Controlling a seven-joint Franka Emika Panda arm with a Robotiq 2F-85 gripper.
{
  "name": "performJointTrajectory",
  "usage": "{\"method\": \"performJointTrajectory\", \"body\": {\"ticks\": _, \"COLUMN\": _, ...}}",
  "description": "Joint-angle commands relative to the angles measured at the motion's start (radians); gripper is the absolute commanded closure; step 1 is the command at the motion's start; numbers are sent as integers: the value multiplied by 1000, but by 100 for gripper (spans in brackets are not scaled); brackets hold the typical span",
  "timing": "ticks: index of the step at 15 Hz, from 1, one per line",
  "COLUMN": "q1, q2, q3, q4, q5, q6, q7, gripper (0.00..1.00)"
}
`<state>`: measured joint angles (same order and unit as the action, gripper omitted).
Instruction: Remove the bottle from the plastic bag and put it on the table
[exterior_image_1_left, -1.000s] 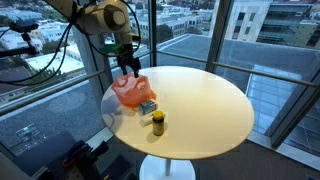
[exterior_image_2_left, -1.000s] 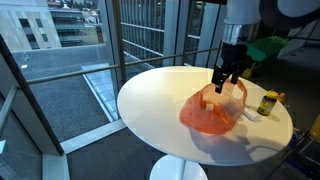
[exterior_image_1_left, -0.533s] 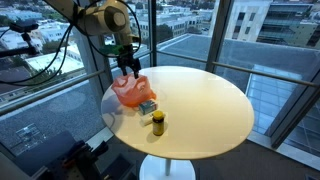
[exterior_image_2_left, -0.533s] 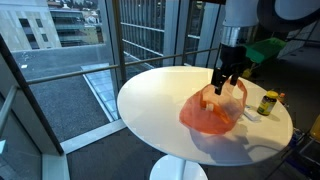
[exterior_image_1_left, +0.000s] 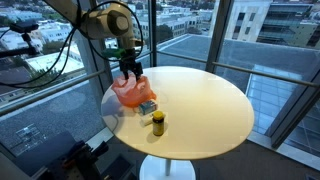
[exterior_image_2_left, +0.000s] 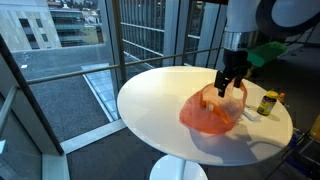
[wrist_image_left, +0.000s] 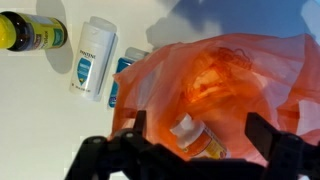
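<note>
An orange plastic bag lies on the round cream table; it also shows in the other exterior view and the wrist view. Inside it, in the wrist view, lies a bottle with a white cap and an orange-yellow label. My gripper hangs just above the bag's mouth, also seen in an exterior view. In the wrist view its fingers are spread wide, open and empty, on either side of the bottle.
A small dark bottle with a yellow label and cap stands beside the bag. A white bottle and a blue-and-white box lie next to the bag. Glass walls and railing surround the table.
The gripper has shifted slightly over the bag's mouth; the bag and the other items have not moved.
</note>
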<state>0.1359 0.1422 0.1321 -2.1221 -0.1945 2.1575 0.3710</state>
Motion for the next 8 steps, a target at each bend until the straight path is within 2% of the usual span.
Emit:
{"method": "performJointTrajectory", "body": {"ticks": 1, "q1": -1, "q2": -22, "q3": -35, "q4": -24, "q5": -22, "q6": 6, "q7": 19, "gripper": 0}}
{"method": "performJointTrajectory", "body": {"ticks": 8, "q1": -31, "q2": -40, "q3": -95, "q4": -63, "q5": -18, "q6": 10, "q7": 24, "gripper": 0}}
